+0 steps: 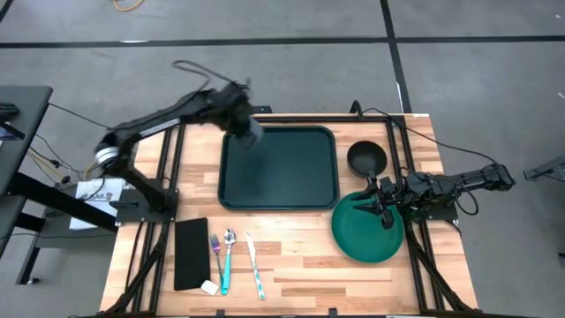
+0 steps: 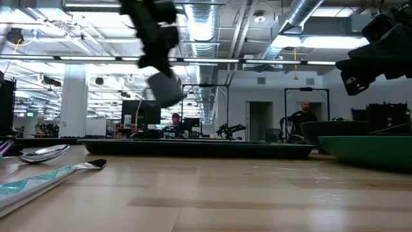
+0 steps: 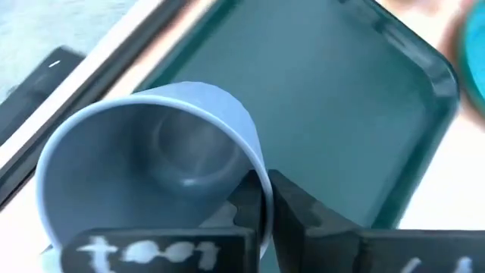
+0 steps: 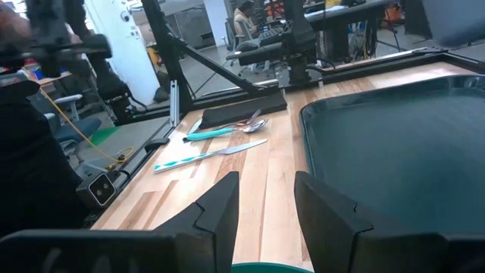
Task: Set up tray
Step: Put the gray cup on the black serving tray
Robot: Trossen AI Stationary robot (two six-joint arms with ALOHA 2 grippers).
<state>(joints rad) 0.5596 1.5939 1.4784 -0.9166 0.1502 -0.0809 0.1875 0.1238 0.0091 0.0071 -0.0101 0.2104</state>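
The dark green tray (image 1: 291,172) lies flat at the table's far middle; in the low view the tray (image 2: 193,149) is a dark band. My left gripper (image 1: 240,113) is over the tray's far left corner, shut on a pale blue-grey cup (image 1: 252,132). The cup (image 2: 165,89) hangs tilted, well above the tray. My right gripper (image 1: 386,215) is open, over the far part of the round green plate (image 1: 366,234). In the right wrist view its fingers (image 4: 265,201) stand apart above the plate's rim (image 4: 273,267). My left gripper (image 3: 264,193) holds the cup by its rim wall (image 3: 258,171), one finger (image 3: 244,203) inside the cup and the other finger (image 3: 303,208) outside. The cup (image 3: 151,144) is lifted clear and tilted, its mouth toward the wrist camera, above the tray (image 3: 333,91).
A black bowl (image 1: 366,157) stands right of the tray, beyond the plate. Near the left front lie a narrow black rectangle (image 1: 191,253), a fork (image 1: 215,247), a spoon (image 1: 228,258), a knife (image 1: 255,265) and a small white piece (image 1: 209,287). Bare wood runs along the near edge.
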